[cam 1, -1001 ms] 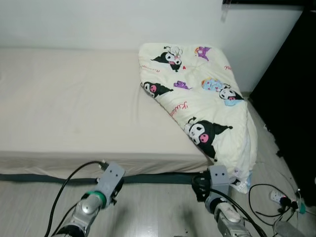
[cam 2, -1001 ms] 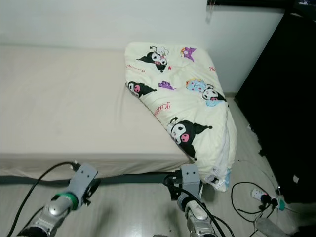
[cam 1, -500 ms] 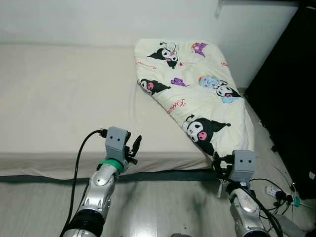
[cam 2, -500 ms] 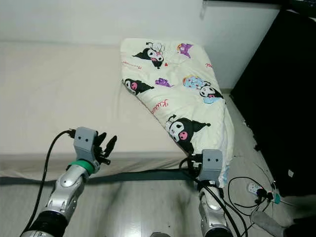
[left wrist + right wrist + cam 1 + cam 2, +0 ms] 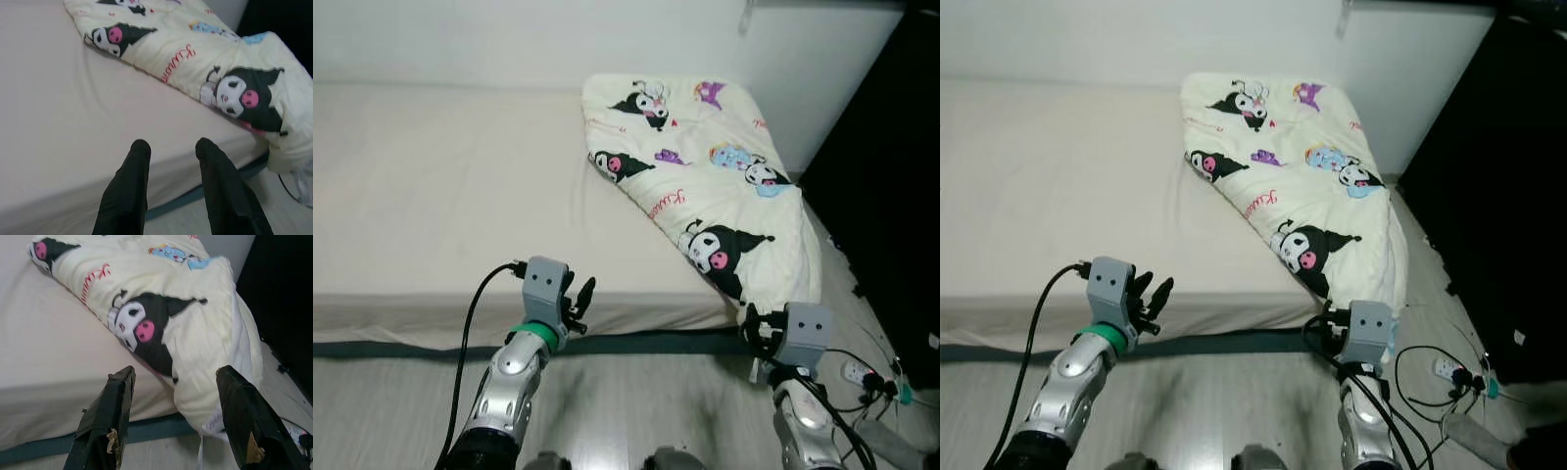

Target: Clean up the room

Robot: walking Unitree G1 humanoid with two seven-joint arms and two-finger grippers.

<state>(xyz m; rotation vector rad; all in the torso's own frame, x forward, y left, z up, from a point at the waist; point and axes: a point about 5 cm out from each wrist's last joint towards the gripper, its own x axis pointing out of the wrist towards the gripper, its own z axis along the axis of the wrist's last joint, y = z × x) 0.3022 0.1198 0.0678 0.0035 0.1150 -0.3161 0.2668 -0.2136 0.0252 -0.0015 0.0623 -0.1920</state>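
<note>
A cream blanket (image 5: pixel 705 176) printed with black cartoon characters lies folded and slanted across the right end of the bed (image 5: pixel 440 196). Its lower corner hangs over the mattress corner toward the floor. My left gripper (image 5: pixel 578 295) is open and empty, held at the mattress's front edge well left of the blanket; in the left wrist view its fingertips (image 5: pixel 139 147) point across the bare sheet at the blanket (image 5: pixel 220 73). My right gripper (image 5: pixel 751 331) is open wide, just below the hanging corner, with the blanket (image 5: pixel 186 333) straight ahead of its fingers (image 5: pixel 120 382).
Black furniture (image 5: pixel 891 147) stands close to the bed's right end. A white power strip with black cables (image 5: pixel 862 377) lies on the pale wood floor (image 5: pixel 646 392) beside my right arm. A white wall runs behind the bed.
Both arms have risen from low near the floor to the mattress edge. The right gripper moved right, under the blanket's hanging corner. The view has shifted slightly.
</note>
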